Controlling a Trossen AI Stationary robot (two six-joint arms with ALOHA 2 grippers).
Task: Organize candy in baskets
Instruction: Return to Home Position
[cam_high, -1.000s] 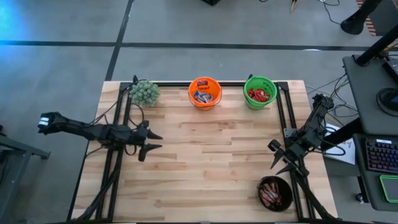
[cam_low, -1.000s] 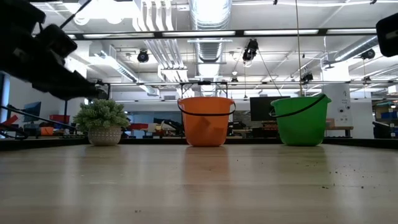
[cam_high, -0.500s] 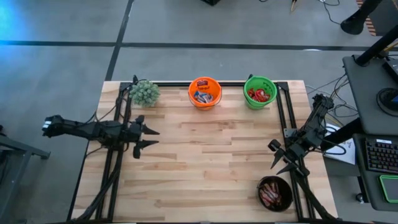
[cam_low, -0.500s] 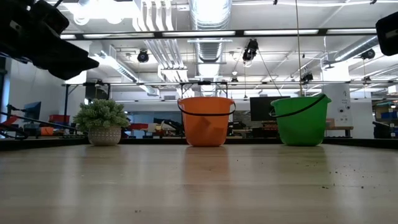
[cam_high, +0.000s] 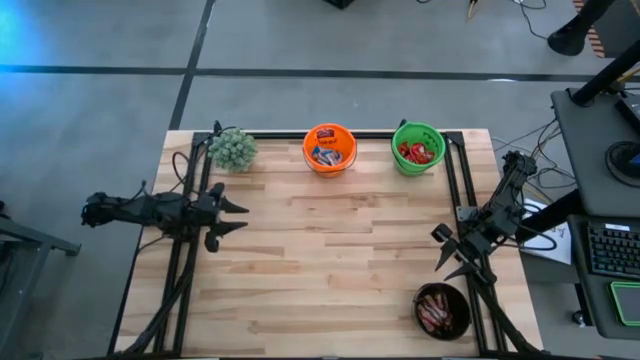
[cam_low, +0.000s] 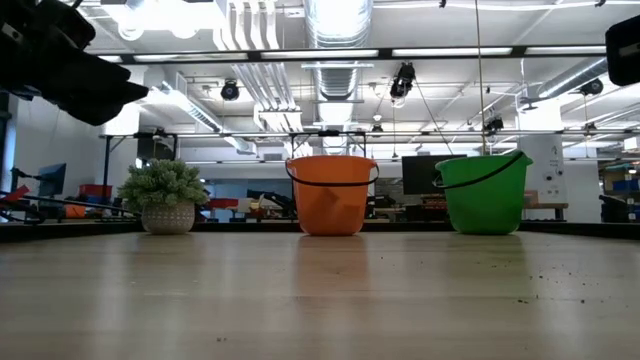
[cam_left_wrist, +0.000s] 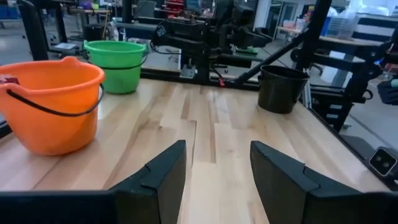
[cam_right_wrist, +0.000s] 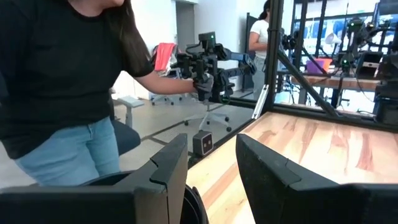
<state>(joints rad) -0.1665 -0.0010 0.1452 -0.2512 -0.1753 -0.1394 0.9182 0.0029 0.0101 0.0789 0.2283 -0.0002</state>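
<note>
I've got the left gripper (cam_high: 243, 218) over the table's left side, fingers spread, holding nothing. The right gripper (cam_high: 447, 270) is gaping too, near the black bowl (cam_high: 417, 300). Red candy (cam_high: 417, 152) sits in the green pail (cam_high: 396, 140), blue-white candy (cam_high: 327, 154) in the orange pail (cam_high: 308, 145), and brownish candy (cam_high: 440, 314), I think, in the bowl.

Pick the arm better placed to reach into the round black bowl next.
Right. The right gripper hangs open close to the round black bowl at the right edge of the light wooden table. The left gripper, also open, is across the table at its left edge.
</note>
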